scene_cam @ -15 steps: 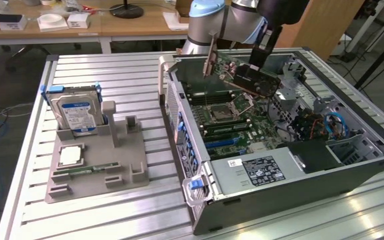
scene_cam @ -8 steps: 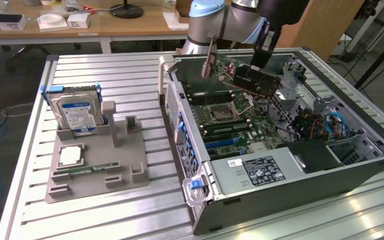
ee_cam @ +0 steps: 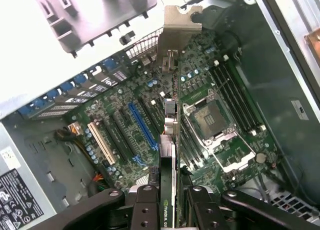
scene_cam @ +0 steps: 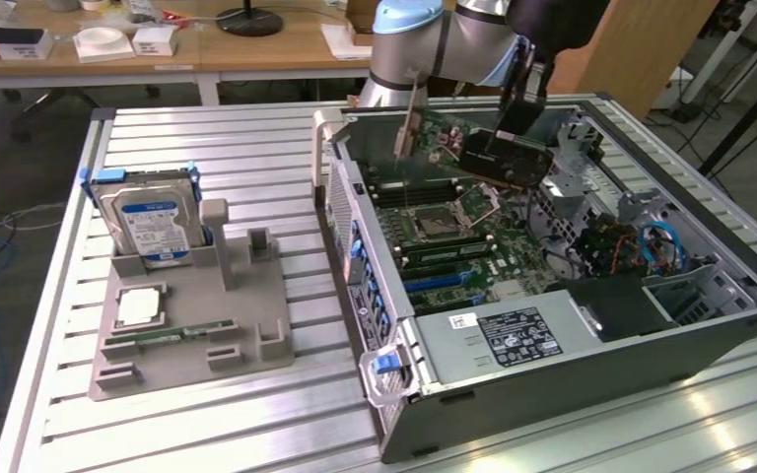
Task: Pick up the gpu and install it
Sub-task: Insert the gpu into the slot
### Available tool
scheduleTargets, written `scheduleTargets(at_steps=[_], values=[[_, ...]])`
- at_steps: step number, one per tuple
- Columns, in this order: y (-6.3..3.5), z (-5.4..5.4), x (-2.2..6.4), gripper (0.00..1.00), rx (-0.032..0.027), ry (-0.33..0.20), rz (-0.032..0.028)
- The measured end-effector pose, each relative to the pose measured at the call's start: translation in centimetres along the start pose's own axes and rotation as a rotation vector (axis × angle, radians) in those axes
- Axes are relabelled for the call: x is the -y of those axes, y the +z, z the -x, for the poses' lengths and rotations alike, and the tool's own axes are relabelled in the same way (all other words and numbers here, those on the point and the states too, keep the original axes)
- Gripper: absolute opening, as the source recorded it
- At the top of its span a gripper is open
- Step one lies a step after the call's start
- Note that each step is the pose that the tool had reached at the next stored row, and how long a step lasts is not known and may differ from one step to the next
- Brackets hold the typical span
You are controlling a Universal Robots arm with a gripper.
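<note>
The gpu [scene_cam: 504, 158], a green card with a black cooler and a silver end bracket [scene_cam: 408, 123], hangs tilted above the motherboard [scene_cam: 457, 236] inside the open computer case [scene_cam: 694, 325]. My gripper [scene_cam: 511, 128] holds its upper edge. In the wrist view the gpu [ee_cam: 168, 160] is edge-on between the two black fingers [ee_cam: 147, 205] of the gripper [ee_cam: 170, 202], and its bracket [ee_cam: 177, 25] points toward the case's rear wall. The blue expansion slot [ee_cam: 141, 125] lies on the board beside and below the card, apart from it.
A hard drive [scene_cam: 153, 222] with a blue-white label stands in a grey fixture [scene_cam: 194, 325] at the exterior view's left. A processor chip [scene_cam: 138, 307] and a memory stick [scene_cam: 169, 337] also lie on it. The power supply [scene_cam: 511, 335] is at the case's near side, the blue cables at its right end.
</note>
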State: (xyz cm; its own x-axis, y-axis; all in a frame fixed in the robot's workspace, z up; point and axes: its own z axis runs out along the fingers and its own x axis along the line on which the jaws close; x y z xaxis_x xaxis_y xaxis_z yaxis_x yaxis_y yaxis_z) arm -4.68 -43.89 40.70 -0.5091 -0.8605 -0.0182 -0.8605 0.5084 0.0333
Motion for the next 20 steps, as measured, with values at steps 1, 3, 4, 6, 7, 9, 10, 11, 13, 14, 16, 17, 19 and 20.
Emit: scheduleTargets(at_steps=[1,3,4,6,7,9,10,11,13,14,16,17,19,20], values=[[0.01,0.0,0.0,0.26,-0.0004,-0.012,0.0003],[0.02,0.0,0.0,0.26,-0.0012,-0.038,0.0007],[0.03,0.0,0.0,0.26,-0.0017,-0.05,0.0009],[0.04,0.0,0.0,0.26,-0.0025,-0.075,0.0014],[0.05,0.0,0.0,0.26,-0.0028,-0.087,0.0015],[0.06,0.0,0.0,0.26,-0.0038,-0.112,0.002],[0.06,0.0,0.0,0.26,-0.0041,-0.125,0.0023],[0.07,0.0,0.0,0.26,-0.0046,-0.137,0.0025],[0.08,0.0,0.0,0.26,-0.0054,-0.162,0.0029],[0.09,0.0,0.0,0.26,-0.0058,-0.174,0.0032],[0.1,0.0,0.01,0.26,-0.0066,-0.198,0.0036],[0.11,0.0,0.0,0.26,-0.007,-0.211,0.0038],[0.12,0.0,0.0,0.26,-0.0079,-0.235,0.0043],[0.12,0.0,0.01,0.26,-0.0082,-0.247,0.0045]])
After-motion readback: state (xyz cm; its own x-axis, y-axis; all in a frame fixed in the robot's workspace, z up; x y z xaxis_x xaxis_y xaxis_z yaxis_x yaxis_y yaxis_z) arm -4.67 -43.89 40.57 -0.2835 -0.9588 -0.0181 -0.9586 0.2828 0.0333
